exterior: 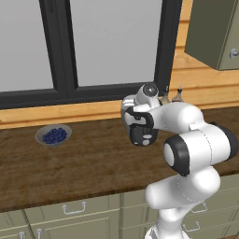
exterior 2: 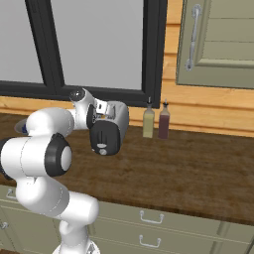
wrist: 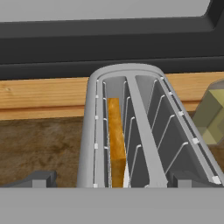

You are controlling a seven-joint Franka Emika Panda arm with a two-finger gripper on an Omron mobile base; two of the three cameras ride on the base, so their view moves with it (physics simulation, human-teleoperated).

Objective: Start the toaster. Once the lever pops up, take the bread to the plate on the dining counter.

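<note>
hand view looks down along the toaster (wrist: pixel 131 131), whose two slots run away from the camera toward a wooden backsplash and a dark window frame. the bread (wrist: pixel 116 140) stands on edge in the left slot, a thin tan-brown slice between the wire guides; the right slot shows bare wire guides. the gripper (wrist: pixel 111 179) has its two dark finger tips set wide apart, one low at the left and one low at the right, with the near end of the toaster between them; they clamp on nothing. a pale yellowish bottle (wrist: pixel 212 116) stands just beside the toaster at the right edge.

in the left base view the white arm bends over the dark wooden counter (exterior: pixel 79 158), and its hand hides most of the toaster (exterior: pixel 142 135); the black end panel shows below the wrist. a small grey bowl of blue berries (exterior: pixel 53 135) sits on the counter well apart to the left, near the wall. two bottle tops (exterior: pixel 172 95) show behind the arm.

in the right base view the toaster (exterior 2: pixel 106 131) sits on the counter with its black end panel facing the camera, the hand over its top. whether the lever on that panel is up or down is too small to tell. the pale bottle (exterior 2: pixel 148 121) and a dark red bottle (exterior 2: pixel 163 121) stand side by side near the toaster's right, against the wooden wall. a cabinet door (exterior 2: pixel 218 42) hangs above them.
</note>
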